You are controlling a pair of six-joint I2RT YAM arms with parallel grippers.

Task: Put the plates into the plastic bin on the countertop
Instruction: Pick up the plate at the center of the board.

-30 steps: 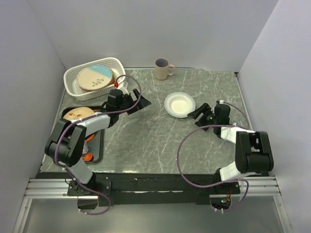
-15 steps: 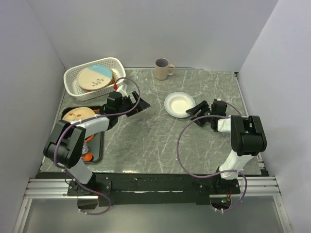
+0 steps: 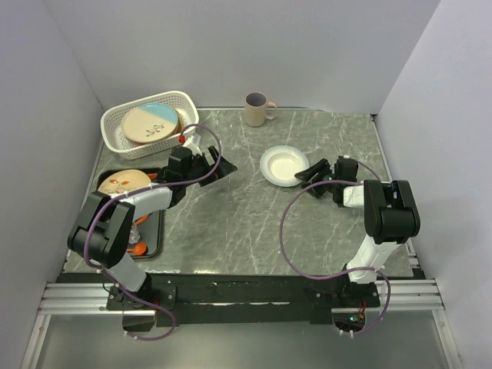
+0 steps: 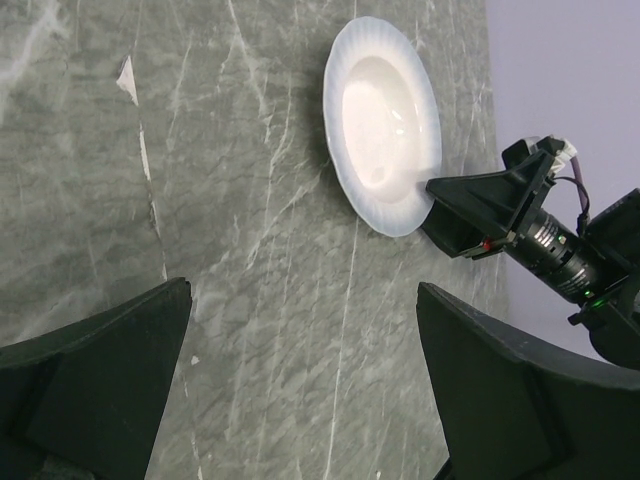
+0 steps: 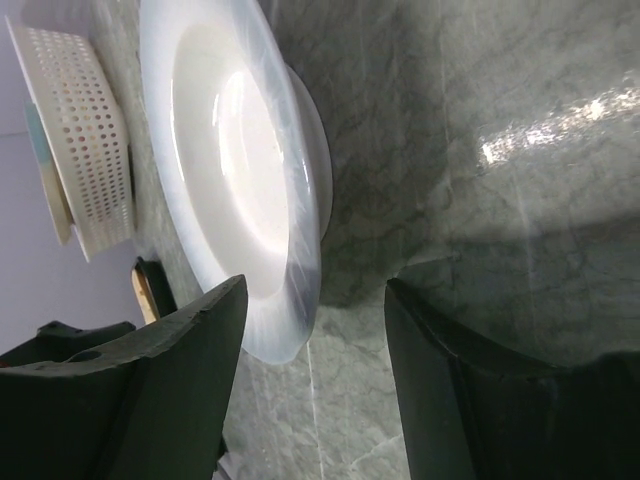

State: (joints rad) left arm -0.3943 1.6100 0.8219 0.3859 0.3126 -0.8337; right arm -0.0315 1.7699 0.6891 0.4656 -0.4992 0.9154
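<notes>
A pale white-blue plate [image 3: 284, 164] lies on the grey-green marble countertop [image 3: 254, 223]; it also shows in the left wrist view [image 4: 383, 125] and close up in the right wrist view [image 5: 235, 170]. My right gripper [image 3: 310, 175] is open at the plate's right rim, its jaws either side of the rim edge, not closed on it. My left gripper [image 3: 217, 163] is open and empty, left of the plate. The white perforated bin [image 3: 148, 119] at the back left holds a cream and blue plate [image 3: 150, 123] with twig. Another cream plate [image 3: 123, 181] lies on the black tray.
A beige mug [image 3: 257, 109] stands at the back centre. A flat black tray [image 3: 152, 231] at the left edge holds the cream plate and some orange items. White walls close in the left, back and right sides.
My right gripper has moved down to the white-blue plate's right rim. My left gripper has barely moved, staying open.
</notes>
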